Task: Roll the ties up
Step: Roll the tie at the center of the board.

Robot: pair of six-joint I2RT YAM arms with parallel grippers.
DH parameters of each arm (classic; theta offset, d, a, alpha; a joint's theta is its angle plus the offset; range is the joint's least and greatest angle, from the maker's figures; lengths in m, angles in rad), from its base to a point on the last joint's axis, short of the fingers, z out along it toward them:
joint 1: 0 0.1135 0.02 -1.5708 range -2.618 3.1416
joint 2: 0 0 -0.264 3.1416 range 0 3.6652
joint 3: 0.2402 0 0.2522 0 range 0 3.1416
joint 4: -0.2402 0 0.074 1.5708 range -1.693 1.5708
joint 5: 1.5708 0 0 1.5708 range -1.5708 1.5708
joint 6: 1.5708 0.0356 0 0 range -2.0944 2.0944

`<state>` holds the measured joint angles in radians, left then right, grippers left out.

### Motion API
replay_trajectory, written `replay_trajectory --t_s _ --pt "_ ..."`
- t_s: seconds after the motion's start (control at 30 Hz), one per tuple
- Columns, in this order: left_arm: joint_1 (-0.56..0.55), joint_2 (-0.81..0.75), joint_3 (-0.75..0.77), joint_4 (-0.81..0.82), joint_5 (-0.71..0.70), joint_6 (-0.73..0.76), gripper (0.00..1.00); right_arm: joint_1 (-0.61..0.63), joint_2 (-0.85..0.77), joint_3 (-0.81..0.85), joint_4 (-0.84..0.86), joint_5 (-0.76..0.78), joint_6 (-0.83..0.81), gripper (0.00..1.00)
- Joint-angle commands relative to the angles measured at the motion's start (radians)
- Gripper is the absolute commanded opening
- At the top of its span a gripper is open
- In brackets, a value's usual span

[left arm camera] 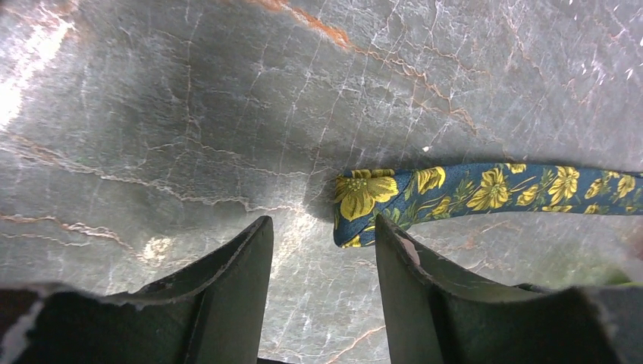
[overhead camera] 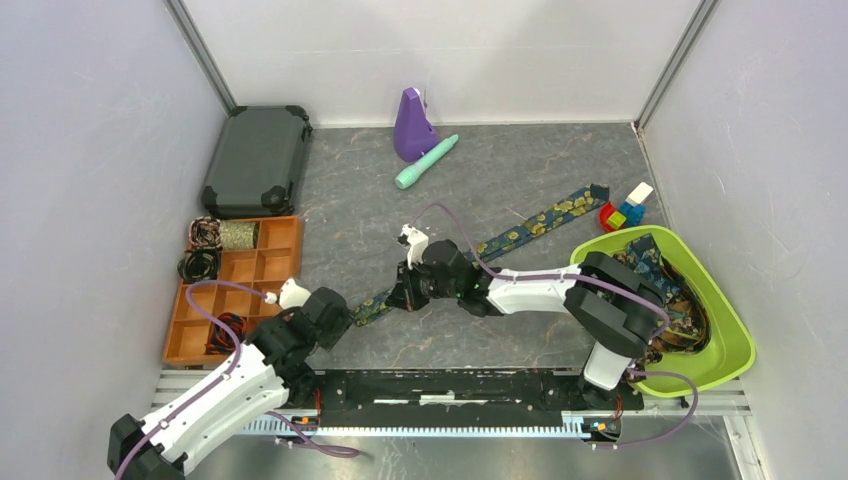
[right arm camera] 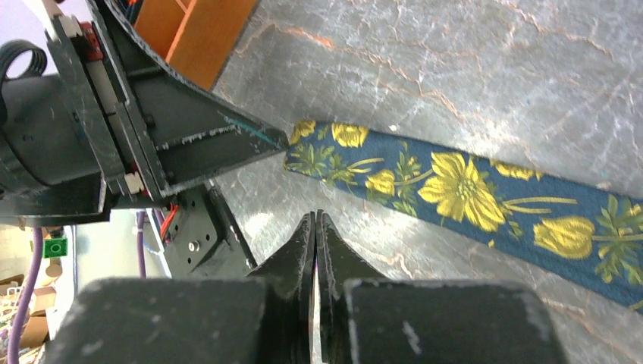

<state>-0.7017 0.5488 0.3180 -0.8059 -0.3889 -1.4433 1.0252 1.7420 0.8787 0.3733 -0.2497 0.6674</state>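
1. Top external view: navy tie (overhead camera: pixel 530 228) lies flat on the bench (overhead camera: pixel 480 340), diagonal, far end near the toy blocks (overhead camera: pixel 625 212).
2. Left end effector (left arm camera: pixel 322 231): fingers spread, nothing between them, tie end at its right fingertip.
3. Right end effector (right arm camera: pixel 315 221): fingers pressed together, empty, just beside the tie's edge.
4. More ties (overhead camera: pixel 655 265) are heaped in the green bin (overhead camera: pixel 735 345). Rolled ties (overhead camera: pixel 205 233) sit in the orange tray (overhead camera: pixel 280 268).
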Motion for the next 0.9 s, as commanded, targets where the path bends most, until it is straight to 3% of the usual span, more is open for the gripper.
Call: replay_trajectory --t_s 0.0,0.37,0.87 --pt "0.007 0.011 -0.015 0.073 -0.007 -0.095 0.58 -0.006 -0.063 -0.050 0.020 0.025 -0.024 0.03" --pt "0.007 0.114 -0.031 0.138 -0.007 -0.123 0.51 -0.008 -0.078 -0.121 0.044 0.016 -0.020 0.03" --pt "0.007 0.212 -0.023 0.196 0.015 -0.065 0.29 -0.008 -0.056 -0.129 0.061 0.014 -0.019 0.02"
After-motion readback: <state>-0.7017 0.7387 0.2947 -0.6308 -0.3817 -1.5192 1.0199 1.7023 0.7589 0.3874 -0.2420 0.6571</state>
